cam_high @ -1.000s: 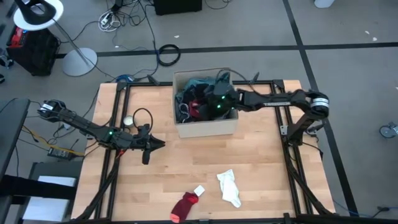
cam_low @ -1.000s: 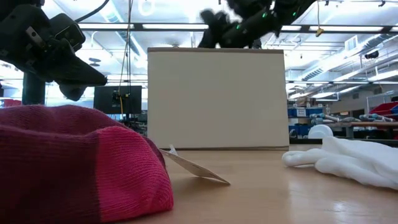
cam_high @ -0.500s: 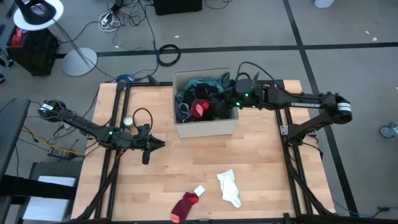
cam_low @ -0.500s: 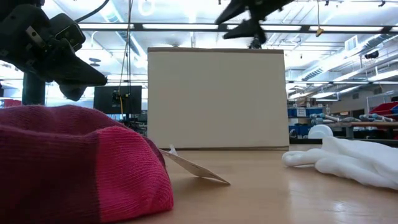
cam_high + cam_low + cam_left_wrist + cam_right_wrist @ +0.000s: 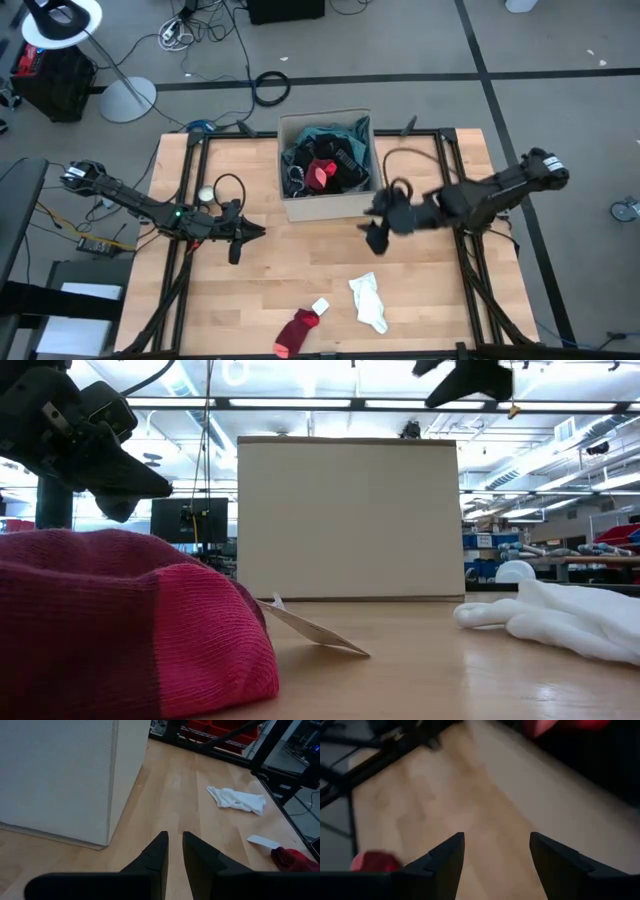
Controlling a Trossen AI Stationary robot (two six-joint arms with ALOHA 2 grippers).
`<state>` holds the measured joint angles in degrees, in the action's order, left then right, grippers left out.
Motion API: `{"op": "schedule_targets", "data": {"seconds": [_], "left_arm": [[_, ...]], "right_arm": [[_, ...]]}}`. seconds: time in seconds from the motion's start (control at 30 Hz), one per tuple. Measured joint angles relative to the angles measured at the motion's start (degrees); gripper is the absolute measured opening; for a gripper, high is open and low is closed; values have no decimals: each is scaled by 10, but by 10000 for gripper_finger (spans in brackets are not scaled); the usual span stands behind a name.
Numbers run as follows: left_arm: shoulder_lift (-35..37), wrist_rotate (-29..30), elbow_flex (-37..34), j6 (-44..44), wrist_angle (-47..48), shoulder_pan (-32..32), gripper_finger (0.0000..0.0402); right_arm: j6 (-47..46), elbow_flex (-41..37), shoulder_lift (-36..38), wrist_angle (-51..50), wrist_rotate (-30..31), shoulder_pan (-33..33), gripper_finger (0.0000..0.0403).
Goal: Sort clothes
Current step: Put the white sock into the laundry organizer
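In front of the box (image 5: 328, 203) on the bench (image 5: 270, 270), right gripper (image 5: 377, 236) hovers half open, empty; left gripper (image 5: 236, 240) idles nearly closed, empty. Risk: clothes (image 5: 325, 165) heaped in box, tangled pulls. White sock (image 5: 368, 301) lies lengthwise toward the near edge, red sock (image 5: 298, 331) beside it.

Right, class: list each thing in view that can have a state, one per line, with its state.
Cardboard box: upright, open-topped, holding mixed clothes.
Red sock: lying on the table, tag attached.
White garment: crumpled on the table.
Left gripper: nearly shut, empty, beside the box.
Right gripper: open, empty, above the table.
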<state>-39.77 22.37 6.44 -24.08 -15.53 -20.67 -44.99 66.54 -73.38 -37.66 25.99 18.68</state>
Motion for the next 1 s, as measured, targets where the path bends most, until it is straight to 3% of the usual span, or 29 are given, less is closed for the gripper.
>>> {"op": "schedule_targets", "data": {"seconds": [0.23,0.37,0.63,1.0], "left_arm": [[0,0,0,-2,-1,0,63],[0,0,0,-2,-4,0,63],[0,0,0,-2,-9,0,63],[0,0,0,-2,-9,0,63]], "right_arm": [[-94,0,-78,-6,11,106,228],[-137,0,-148,-8,-23,133,228],[-231,0,-268,-7,-159,137,228],[-246,1,-337,2,-209,131,227]]}}
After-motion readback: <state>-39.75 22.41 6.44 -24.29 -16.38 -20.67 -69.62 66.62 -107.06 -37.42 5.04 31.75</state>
